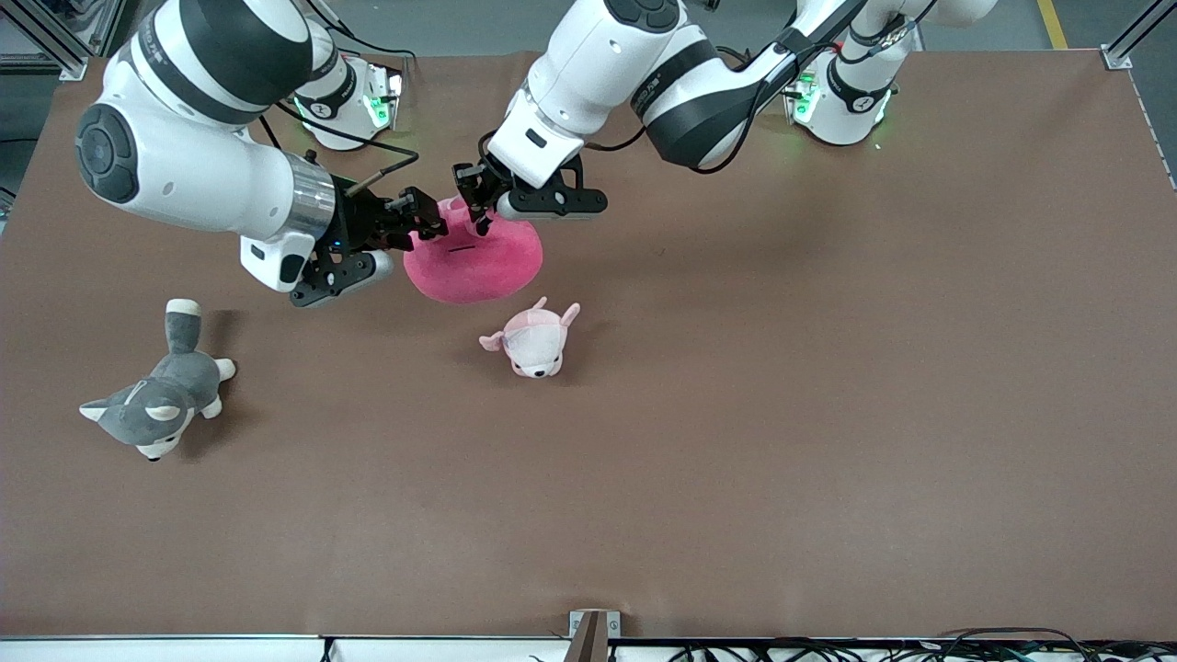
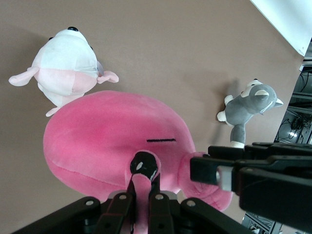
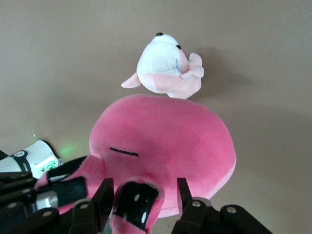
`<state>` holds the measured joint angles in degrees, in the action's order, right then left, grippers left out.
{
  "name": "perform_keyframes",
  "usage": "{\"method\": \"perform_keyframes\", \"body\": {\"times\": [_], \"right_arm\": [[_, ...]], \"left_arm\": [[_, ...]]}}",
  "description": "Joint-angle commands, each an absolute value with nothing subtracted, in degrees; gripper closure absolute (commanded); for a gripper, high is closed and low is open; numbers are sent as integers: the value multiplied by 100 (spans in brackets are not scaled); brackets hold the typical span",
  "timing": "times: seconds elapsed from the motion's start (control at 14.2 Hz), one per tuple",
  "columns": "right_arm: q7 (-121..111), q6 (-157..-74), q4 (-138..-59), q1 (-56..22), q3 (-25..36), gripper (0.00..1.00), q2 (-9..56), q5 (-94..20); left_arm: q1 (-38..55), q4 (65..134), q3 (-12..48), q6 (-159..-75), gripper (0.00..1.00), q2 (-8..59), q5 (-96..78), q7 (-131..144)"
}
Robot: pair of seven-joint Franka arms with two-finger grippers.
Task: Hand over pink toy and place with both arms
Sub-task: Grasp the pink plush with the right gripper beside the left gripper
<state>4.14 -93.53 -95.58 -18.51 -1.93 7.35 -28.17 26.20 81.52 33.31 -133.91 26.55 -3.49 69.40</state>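
The pink toy (image 1: 474,262) is a big hot-pink blob plush with a thin line mouth, hanging well above the table. My left gripper (image 1: 478,213) reaches in from its base and is shut on one of the toy's black-tipped eye stalks (image 2: 145,166); in the left wrist view the left gripper (image 2: 144,189) pinches pink plush between its fingers. My right gripper (image 1: 428,221) sits beside it at the toy's top. In the right wrist view the right gripper (image 3: 144,190) is open around the second eye stalk (image 3: 136,202), with a gap at one finger.
A small pale pink-and-white plush (image 1: 533,342) lies on the brown table (image 1: 828,414), just nearer the front camera than the pink toy. A grey-and-white husky plush (image 1: 156,405) lies toward the right arm's end of the table.
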Motion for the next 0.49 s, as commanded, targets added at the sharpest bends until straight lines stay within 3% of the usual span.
{"method": "perform_keyframes", "body": {"times": [0.0,0.42], "right_arm": [[475,-9177,-9668,-1863,-176,40,607,-2760],[492,-9026,-9659,-1846,-158,40,598,-2760]], "left_arm": [[2690,8016,3287,-13421,100,2716,-308,7022],[2689,8024,3287,-13421,100,2716,-308,7022]]}}
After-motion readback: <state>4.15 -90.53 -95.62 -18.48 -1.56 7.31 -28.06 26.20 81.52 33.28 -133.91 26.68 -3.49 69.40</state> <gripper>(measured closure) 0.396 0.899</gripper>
